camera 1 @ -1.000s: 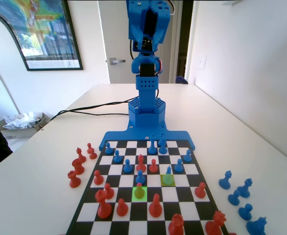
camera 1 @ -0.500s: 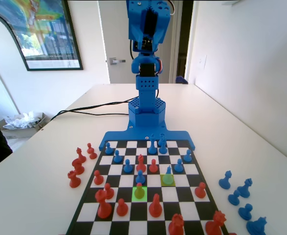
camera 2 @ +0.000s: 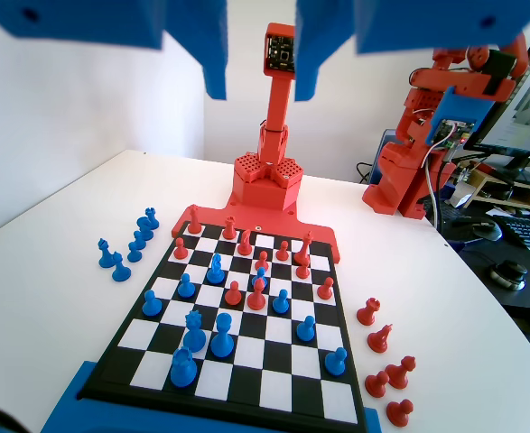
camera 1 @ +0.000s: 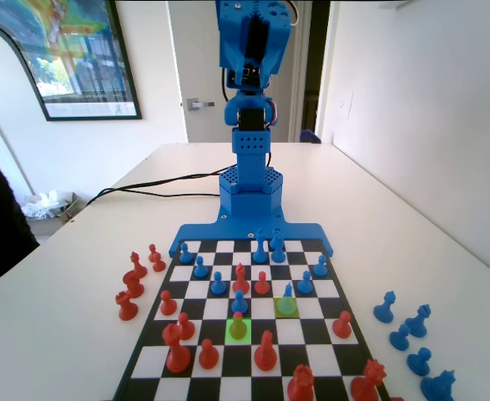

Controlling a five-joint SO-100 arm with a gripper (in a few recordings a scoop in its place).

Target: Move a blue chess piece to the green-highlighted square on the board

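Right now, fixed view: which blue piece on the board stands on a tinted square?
The slim pointed blue chess piece, on the duller yellow-green square right of centre; the other blue pieces stand on plain squares.

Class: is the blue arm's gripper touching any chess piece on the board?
Apart. Wrist view: the gripper, fingers open, hangs high above the black-and-white checkered board and its pieces.

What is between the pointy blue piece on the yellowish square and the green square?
Nothing. In the fixed view, only bare squares lie between the blue chess piece and the green-highlighted square.
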